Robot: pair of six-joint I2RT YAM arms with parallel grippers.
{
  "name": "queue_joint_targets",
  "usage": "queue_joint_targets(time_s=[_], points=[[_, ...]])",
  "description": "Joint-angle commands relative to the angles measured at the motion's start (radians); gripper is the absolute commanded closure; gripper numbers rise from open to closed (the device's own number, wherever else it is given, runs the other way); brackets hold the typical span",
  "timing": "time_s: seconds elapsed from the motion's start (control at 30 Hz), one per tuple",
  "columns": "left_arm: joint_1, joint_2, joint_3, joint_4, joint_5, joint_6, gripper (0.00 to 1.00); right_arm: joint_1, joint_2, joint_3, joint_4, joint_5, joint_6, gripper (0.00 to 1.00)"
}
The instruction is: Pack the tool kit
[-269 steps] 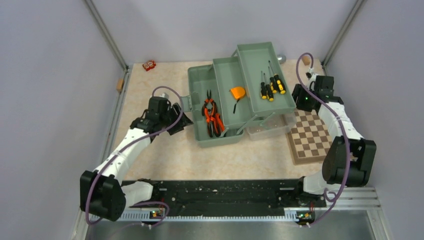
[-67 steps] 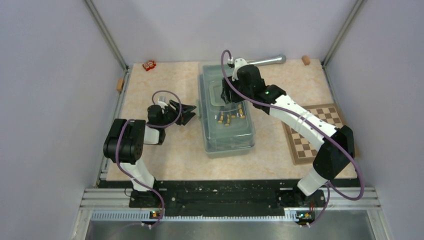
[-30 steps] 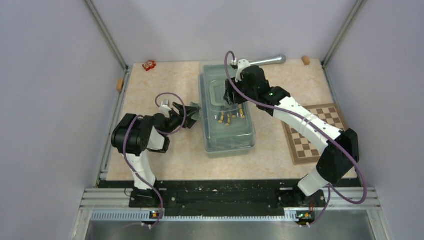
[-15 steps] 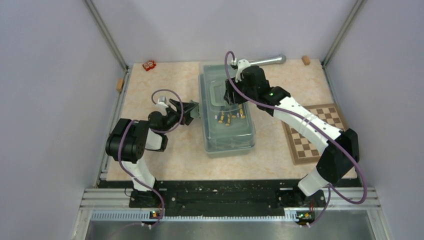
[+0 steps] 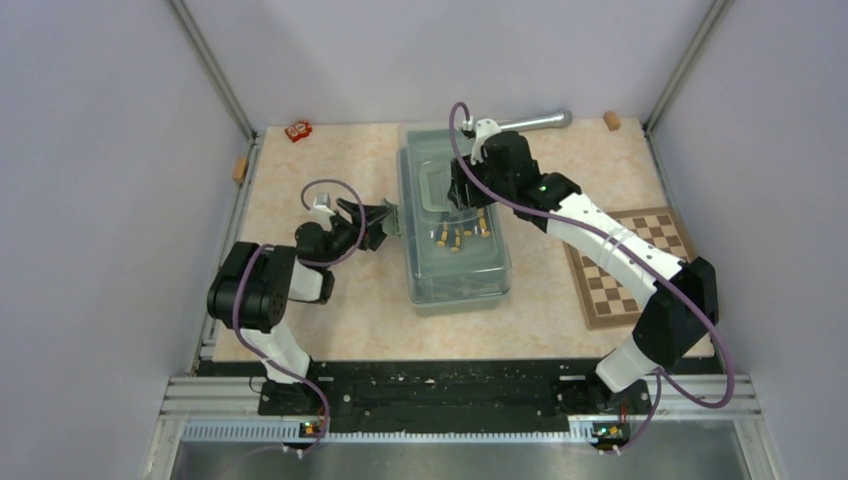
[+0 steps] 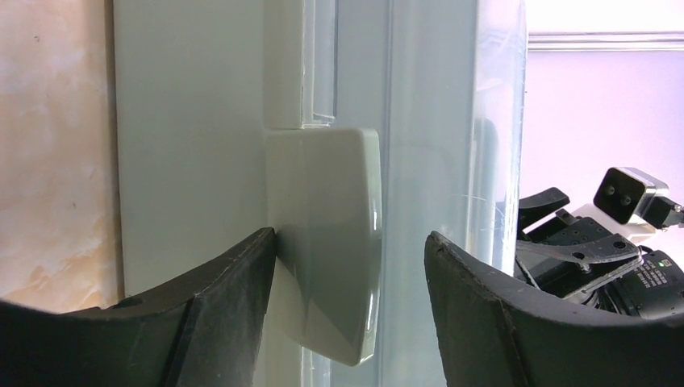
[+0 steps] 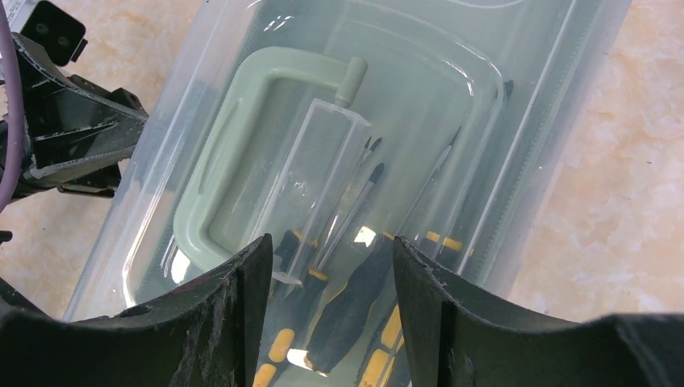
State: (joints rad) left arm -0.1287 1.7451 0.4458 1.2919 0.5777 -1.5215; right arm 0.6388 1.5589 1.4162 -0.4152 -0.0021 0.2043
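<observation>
Toolbox (image 5: 455,240) is closed, with screwdrivers (image 7: 347,310) visible under the lid (image 7: 524,121). My left pincer (image 6: 351,236) is at the toolbox's left wall, jaws wide and straddling the latch (image 6: 323,242). One finger touches it, I reckon to snap it home. My right pincer (image 7: 331,242) is spread wide over the lid by the handle (image 7: 216,173), likely to hold the lid down. Contact unclear.

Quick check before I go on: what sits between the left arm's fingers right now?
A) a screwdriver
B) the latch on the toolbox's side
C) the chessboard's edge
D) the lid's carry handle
B: in the left wrist view the sage-green latch on the side of the toolbox sits between the open fingers of the left gripper, and one finger touches its edge.
</observation>
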Motion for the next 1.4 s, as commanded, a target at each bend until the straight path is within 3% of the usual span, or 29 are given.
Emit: queue_joint_targets(time_s=[0.0, 0.17, 0.4, 0.5, 0.73, 1.13, 1.37], points=[[-0.003, -0.089, 0.002, 0.104, 0.019, -0.019, 0.28, -0.013, 0.024, 0.019, -0.107, -0.019, -0.016, 0.44], [-0.005, -0.133, -0.010, 0.033, 0.011, 0.006, 0.28, -0.013, 0.026, 0.017, -0.106, -0.022, -0.014, 0.44], [-0.052, -0.318, 0.070, -0.491, -0.057, 0.292, 0.30, -0.013, 0.034, 0.012, -0.095, -0.028, -0.007, 0.44], [-0.070, -0.346, 0.105, -0.587, -0.087, 0.354, 0.30, -0.013, 0.040, 0.012, -0.091, -0.031, -0.006, 0.44], [-0.083, -0.287, 0.111, -0.553, -0.066, 0.316, 0.31, -0.013, 0.052, 0.025, -0.083, -0.041, 0.000, 0.44], [-0.083, -0.250, 0.124, -0.649, -0.099, 0.329, 0.36, -0.013, 0.062, 0.030, -0.081, -0.046, 0.004, 0.44], [-0.090, -0.122, 0.083, -0.486, -0.049, 0.221, 0.47, -0.013, 0.076, 0.015, -0.080, -0.052, 0.011, 0.45]])
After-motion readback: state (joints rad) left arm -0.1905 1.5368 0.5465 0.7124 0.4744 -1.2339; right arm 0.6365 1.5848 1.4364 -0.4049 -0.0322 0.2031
